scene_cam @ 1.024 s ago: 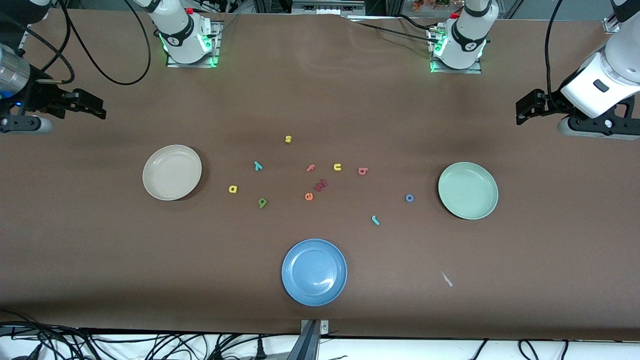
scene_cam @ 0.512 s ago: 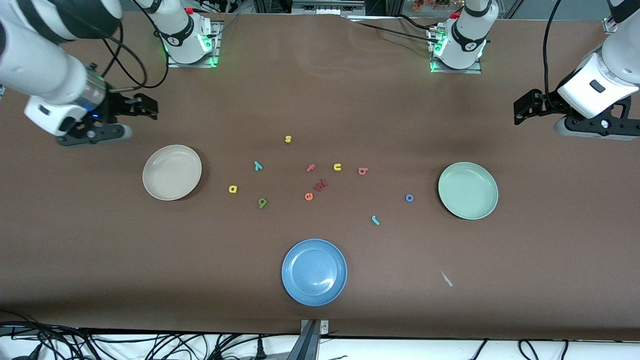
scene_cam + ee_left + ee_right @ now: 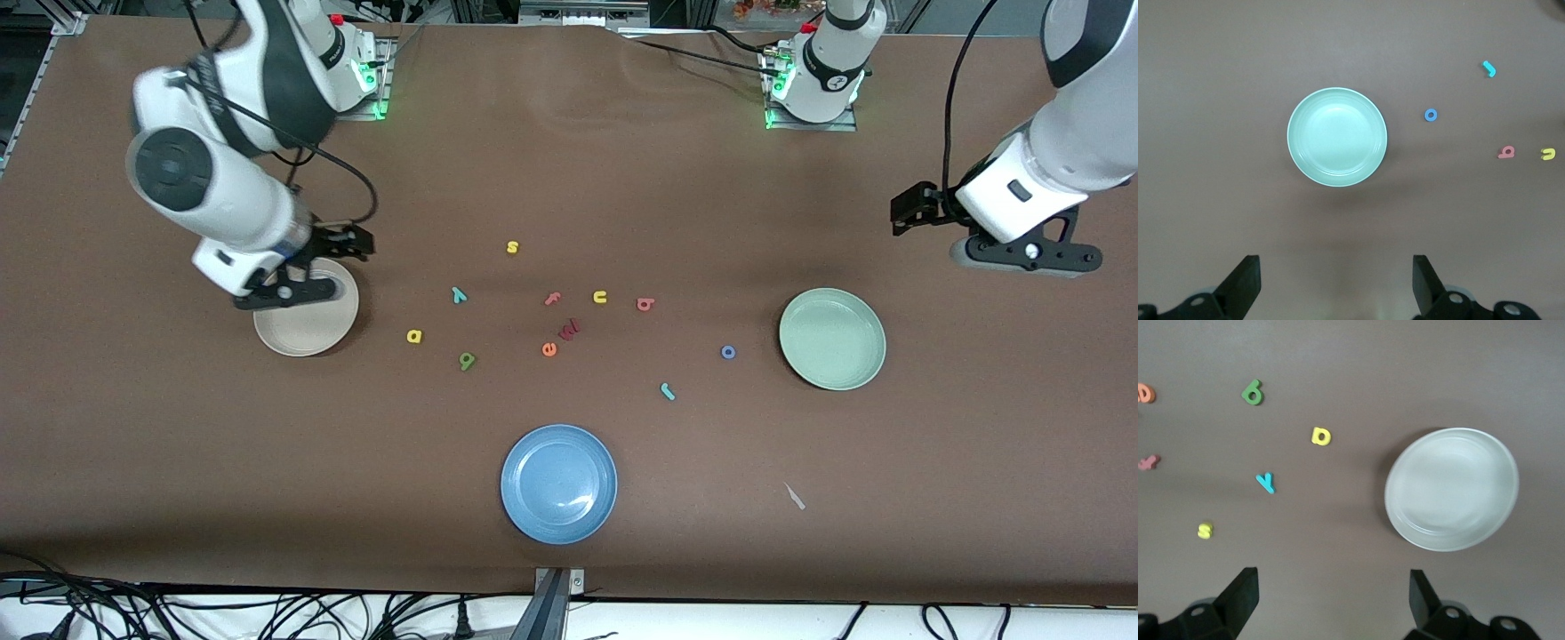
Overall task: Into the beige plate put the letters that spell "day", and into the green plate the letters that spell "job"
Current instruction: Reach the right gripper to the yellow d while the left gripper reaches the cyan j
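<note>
The jaws of the right arm [image 3: 222, 187] stood wide open and held nothing; they hung over the upper rim of the beige plate [image 3: 311, 336], in the middle band of the front view toward that arm's end of the counter [image 3: 178, 462]. The jaws of the left arm [image 3: 1040, 178] were also fully open and empty, over bare counter higher in the frame than the green plate [image 3: 832, 339].

No letter was in a plate yet, so I judged that your step was the first reach. For "day", the yellow "a" [image 3: 413, 336] lay nearest the beige plate, with the teal "y" [image 3: 459, 295] higher in the frame and the green "d" [image 3: 467, 360] lower. For "job", the blue "o" [image 3: 728, 352] lay near the green plate, the teal "j" [image 3: 668, 391] lower, and the pinkish-red "b" [image 3: 645, 304] higher, near the yellow "u" [image 3: 600, 297].

You probably did best to take the "a" first, coming straight down with the jaws on both sides of it. These letters looked thin and flat, so you needed to go almost to the counter before closing. You also had to be careful not to confuse the "a" with the yellow "s" [image 3: 512, 247].
</note>
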`<move>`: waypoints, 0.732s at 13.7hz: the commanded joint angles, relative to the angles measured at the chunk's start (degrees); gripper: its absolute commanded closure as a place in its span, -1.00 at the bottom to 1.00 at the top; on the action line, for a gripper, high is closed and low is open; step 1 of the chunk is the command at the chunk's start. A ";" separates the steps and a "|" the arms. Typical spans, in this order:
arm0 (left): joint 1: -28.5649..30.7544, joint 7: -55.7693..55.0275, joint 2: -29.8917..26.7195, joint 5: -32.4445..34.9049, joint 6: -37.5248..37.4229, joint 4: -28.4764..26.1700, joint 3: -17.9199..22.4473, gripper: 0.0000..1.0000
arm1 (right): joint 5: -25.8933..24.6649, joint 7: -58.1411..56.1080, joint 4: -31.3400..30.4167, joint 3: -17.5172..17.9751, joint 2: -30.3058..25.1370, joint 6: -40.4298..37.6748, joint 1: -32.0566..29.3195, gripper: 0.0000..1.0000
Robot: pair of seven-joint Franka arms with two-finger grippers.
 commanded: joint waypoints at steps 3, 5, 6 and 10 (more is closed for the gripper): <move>-3.76 -3.46 7.78 0.42 0.09 8.21 0.10 -1.00 | 0.69 8.62 -2.55 -0.31 7.05 12.88 2.01 -1.00; -5.85 -8.82 12.00 0.68 0.09 12.60 0.10 -1.00 | 1.65 14.07 -2.55 -0.31 10.56 16.67 2.01 -1.00; -6.48 -11.37 13.67 0.68 0.09 14.62 0.19 -1.00 | 2.96 15.40 -2.55 -0.31 12.06 18.52 2.01 -1.00; -8.32 -23.93 20.35 0.33 0.09 21.40 0.02 -1.00 | 7.72 18.83 -2.82 -0.40 17.08 25.30 1.92 -1.00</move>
